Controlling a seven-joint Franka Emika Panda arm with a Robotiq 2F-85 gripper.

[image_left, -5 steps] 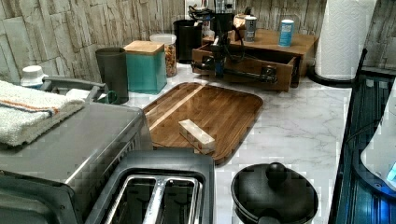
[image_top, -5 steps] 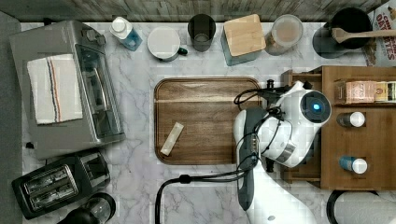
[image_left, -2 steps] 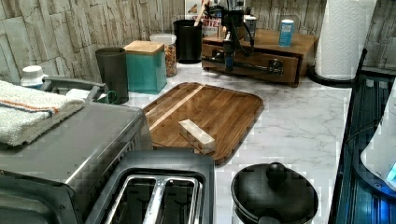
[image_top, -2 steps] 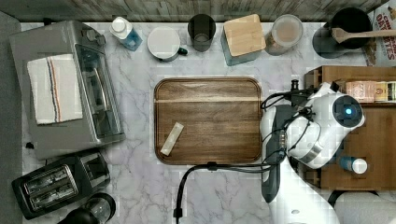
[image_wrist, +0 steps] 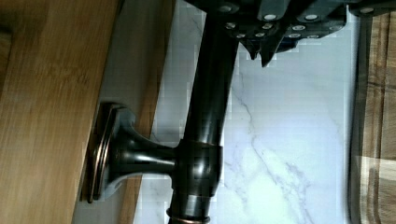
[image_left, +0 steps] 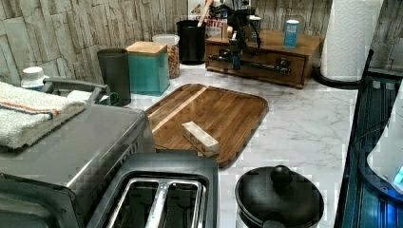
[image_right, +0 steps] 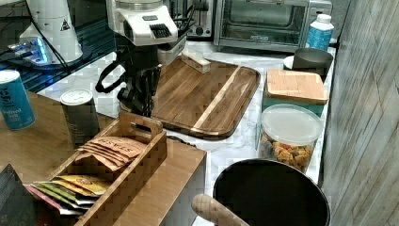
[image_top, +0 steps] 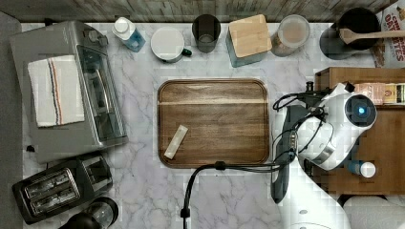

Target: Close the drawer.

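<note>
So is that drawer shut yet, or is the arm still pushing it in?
It looks nearly or fully shut: in the left view the drawer front sits about flush with the cabinet around it. The gripper is at the black handle, which the wrist view shows right by the fingers. What looks left is letting go and backing the arm away.

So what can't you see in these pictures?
Left view: any thin gap around the drawer is too small to tell.
Top view: the arm covers the drawer front.
Right view: the tea box and cabinet top hide the drawer.
Wrist view: the handle runs off the picture's edge.
</note>
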